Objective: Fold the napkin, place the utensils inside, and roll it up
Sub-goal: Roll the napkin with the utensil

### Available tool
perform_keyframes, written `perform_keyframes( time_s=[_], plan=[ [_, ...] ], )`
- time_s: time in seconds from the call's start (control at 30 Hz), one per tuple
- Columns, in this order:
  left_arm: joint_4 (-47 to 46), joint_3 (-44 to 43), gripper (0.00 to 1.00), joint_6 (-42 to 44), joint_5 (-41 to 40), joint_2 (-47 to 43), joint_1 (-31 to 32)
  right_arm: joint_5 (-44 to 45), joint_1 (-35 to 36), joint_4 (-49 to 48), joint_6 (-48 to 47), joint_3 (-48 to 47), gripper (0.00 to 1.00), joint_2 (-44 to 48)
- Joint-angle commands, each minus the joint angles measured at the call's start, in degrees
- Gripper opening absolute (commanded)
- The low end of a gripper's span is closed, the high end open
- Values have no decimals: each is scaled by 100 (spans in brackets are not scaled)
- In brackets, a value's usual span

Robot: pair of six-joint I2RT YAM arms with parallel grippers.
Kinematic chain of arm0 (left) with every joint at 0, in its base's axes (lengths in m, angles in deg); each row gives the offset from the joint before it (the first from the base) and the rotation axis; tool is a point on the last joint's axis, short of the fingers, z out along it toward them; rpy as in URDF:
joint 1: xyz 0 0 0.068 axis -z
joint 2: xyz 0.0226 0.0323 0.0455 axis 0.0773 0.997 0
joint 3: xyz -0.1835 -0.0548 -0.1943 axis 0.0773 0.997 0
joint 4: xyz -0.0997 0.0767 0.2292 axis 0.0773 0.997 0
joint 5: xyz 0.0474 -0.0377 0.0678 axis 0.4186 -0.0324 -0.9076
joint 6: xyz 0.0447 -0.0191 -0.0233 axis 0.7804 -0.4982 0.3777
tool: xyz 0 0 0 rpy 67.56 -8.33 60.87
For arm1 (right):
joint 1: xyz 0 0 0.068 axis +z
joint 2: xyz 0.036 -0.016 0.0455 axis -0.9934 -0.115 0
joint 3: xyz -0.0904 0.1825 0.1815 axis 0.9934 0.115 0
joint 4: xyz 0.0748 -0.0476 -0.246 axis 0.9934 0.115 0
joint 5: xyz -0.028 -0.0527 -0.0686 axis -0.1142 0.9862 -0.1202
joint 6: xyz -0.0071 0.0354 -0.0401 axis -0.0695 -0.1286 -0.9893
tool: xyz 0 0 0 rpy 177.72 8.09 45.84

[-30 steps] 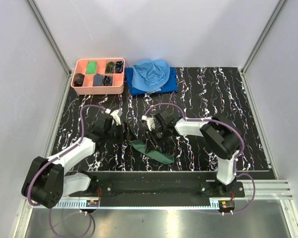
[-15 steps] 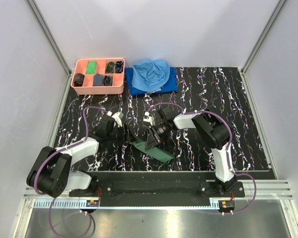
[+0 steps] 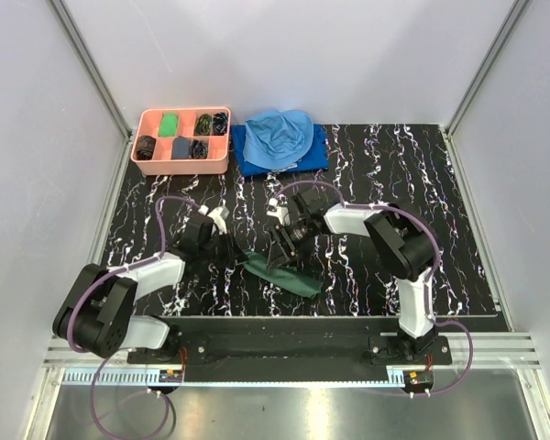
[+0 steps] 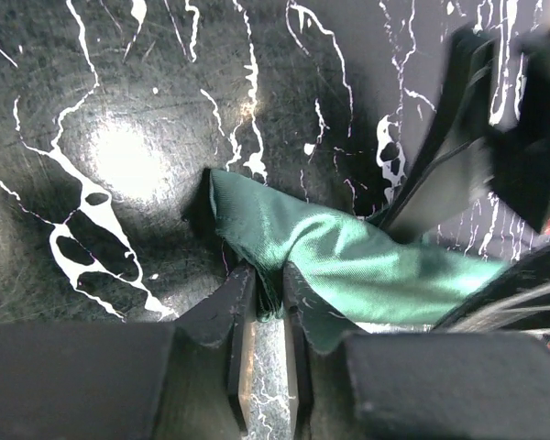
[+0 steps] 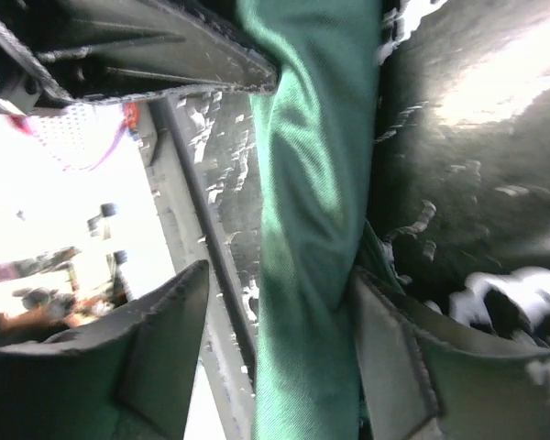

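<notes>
Where the napkin (image 3: 295, 284) lies as a long, narrow bundle on the black marbled tabletop (image 3: 394, 165), just ahead of the arm bases, both sets of jaws meet it. The left jaws are pressed almost together on a fold of cloth at the bundle's left end; the left wrist view shows green fabric squeezed in the thin gap between the two fingers (image 4: 225, 312). The right jaws stand spread wide, straddling the bundle further along (in the right wrist view the cloth runs lengthwise between the fingers (image 5: 156, 367), lying against one of them with a gap beside the other). Whether they press down on it I cannot tell. Well apart, at the tabletop's far edge, sit a pink compartment tray (image 3: 181, 169) and a light blue cloth (image 3: 280, 136) heaped on a darker blue cloth (image 3: 257, 165).
</notes>
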Motion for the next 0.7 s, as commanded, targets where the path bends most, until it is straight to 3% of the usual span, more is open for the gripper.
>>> perform_keyframes(
  time_s=[0.0,0.07,0.2,0.4,0.67],
  plan=[
    [76,-332,17,8,-8,149,4,1797,-85,819,-321,-350,73,988],
    [226,-403,16,-9,45,202,-5,2281,-15,961,-409,-342,77,1350],
    [384,-552,16,-71,124,324,-5,4255,617,997,-752,69,81,2316],
    [560,-667,17,-53,168,439,-5,6245,1944,935,-1165,527,85,2530],
    [622,-720,18,-45,212,448,-5,6460,2402,751,-1244,554,87,1950]
  ],
)
